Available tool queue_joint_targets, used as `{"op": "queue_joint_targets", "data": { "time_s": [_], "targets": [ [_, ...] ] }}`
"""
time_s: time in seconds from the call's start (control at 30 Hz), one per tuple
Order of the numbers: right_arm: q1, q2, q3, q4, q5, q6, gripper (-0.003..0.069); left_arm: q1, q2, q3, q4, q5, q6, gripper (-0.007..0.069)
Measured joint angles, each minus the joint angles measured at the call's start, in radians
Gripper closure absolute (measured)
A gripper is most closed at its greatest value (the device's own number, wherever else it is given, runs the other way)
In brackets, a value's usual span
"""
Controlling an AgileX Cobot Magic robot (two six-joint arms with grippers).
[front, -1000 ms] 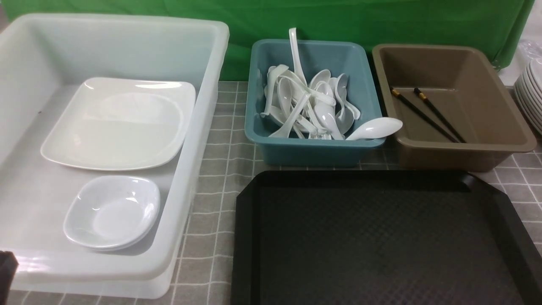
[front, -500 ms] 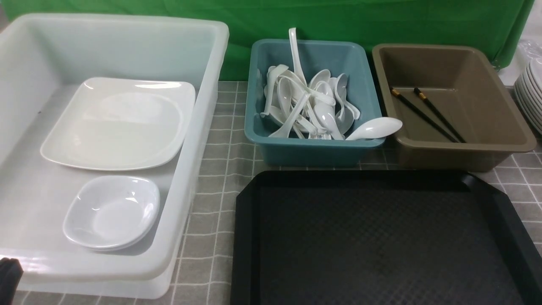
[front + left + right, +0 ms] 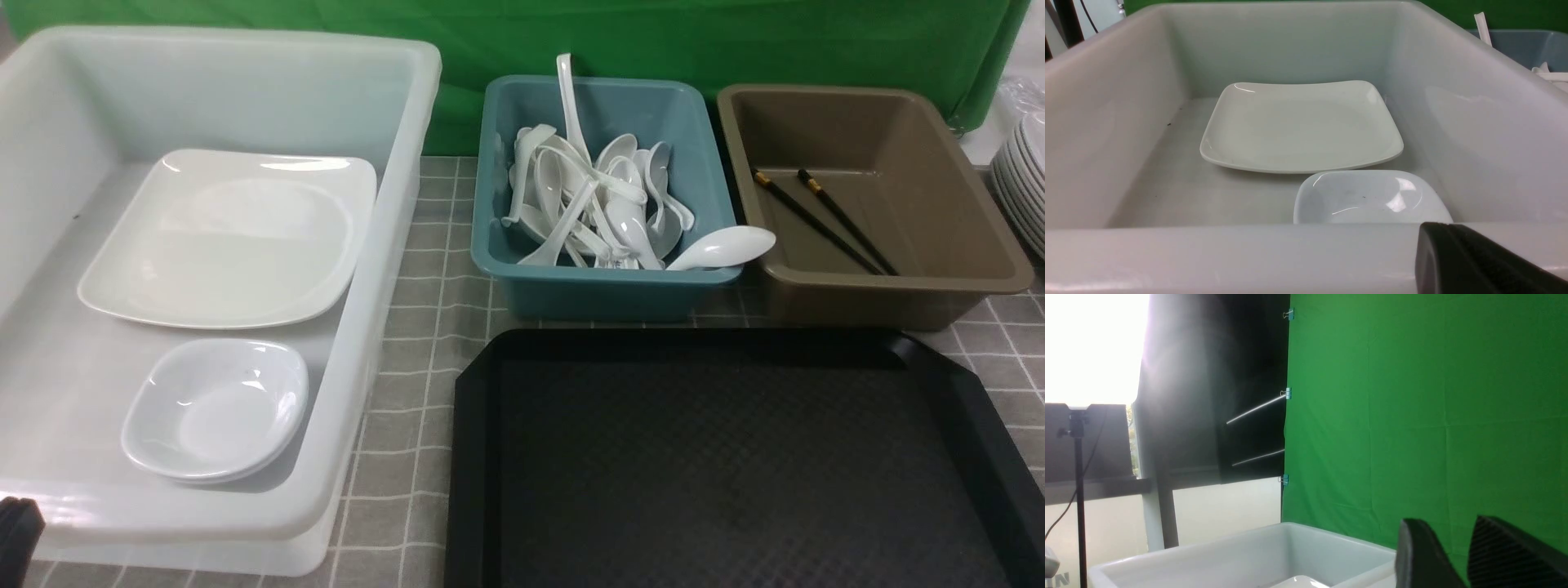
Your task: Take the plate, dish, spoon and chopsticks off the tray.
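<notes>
Green backdrop (image 3: 735, 41) behind, grey checked worktop (image 3: 424, 269) under everything you see.

Tray (image 3: 735, 457) sits front right, its surface bare. Plate (image 3: 224, 237) lies flat in the white tub (image 3: 384, 269) on the left, toward the far end. Dish (image 3: 214, 406) sits in the same tub, nearer you, just beside the plate's near edge; can't tell if they touch. It looks stacked on a second one.

Teal tub (image 3: 600, 286) is behind the tray, full of white spoons with a ladle (image 3: 569, 98) sticking up at the back. Spoon (image 3: 722, 247) rests across the teal tub's near right rim, bowl hanging out over the edge toward the brown tub (image 3: 898, 282). Chopsticks (image 3: 824, 220) lie in the brown tub, side by side, slanted, gold bands at the far ends. Stacked plates (image 3: 1020, 188) at the far right edge.

Left gripper (image 3: 1474, 261) is down at the white tub's near rim, only a black tip visible to you; jaws pressed together, holding nothing. Right gripper (image 3: 1468, 555) is raised and points at the backdrop, out of the front view; jaws show a narrow gap, nothing between them.
</notes>
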Motion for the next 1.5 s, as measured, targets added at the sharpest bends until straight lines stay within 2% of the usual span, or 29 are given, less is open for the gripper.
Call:
{"op": "queue_joint_targets", "data": {
  "time_s": [0.2,0.4,0.53,0.6,0.63,0.7,0.8,0.9,1.17,1.5],
  "targets": [
    [0.0,0.0,0.0,0.271,0.025,-0.29,0.0424,0.0,0.0,0.0,0.0,0.0,0.001,0.0624],
    [0.0,0.0,0.0,0.316,0.084,-0.35,0.0424,0.0,0.0,0.0,0.0,0.0,0.001,0.0624],
    [-0.022,0.0,0.0,0.318,0.199,-0.377,0.0422,0.0,0.0,0.0,0.0,0.0,0.0,0.0624],
    [-0.146,0.0,0.015,0.319,0.297,-0.393,0.0421,0.0,0.0,0.0,0.003,0.0,0.0,0.0624],
    [-0.158,0.0,0.018,0.319,0.31,-0.394,0.0421,0.0,0.0,0.0,0.005,0.0,0.0,0.0624],
    [-0.292,0.0,0.058,0.319,0.346,-0.402,0.0421,0.0,0.0,0.0,0.008,0.0,-0.001,0.0624],
    [-0.518,0.002,0.183,0.319,0.355,-0.425,0.0421,0.0,0.0,0.0,0.011,0.0,-0.001,0.0624],
    [-0.646,-0.001,0.316,0.319,0.323,-0.427,0.0421,0.0,0.0,0.0,0.015,0.0,-0.001,0.0624],
    [-0.752,-0.058,0.401,0.32,0.339,-0.43,0.0421,-0.001,0.0,0.0,0.015,0.0,-0.001,0.0624],
    [-0.771,-0.059,0.401,0.322,0.338,-0.422,0.0421,-0.001,0.0,0.0,0.018,0.0,-0.001,0.0624]
  ]
}}
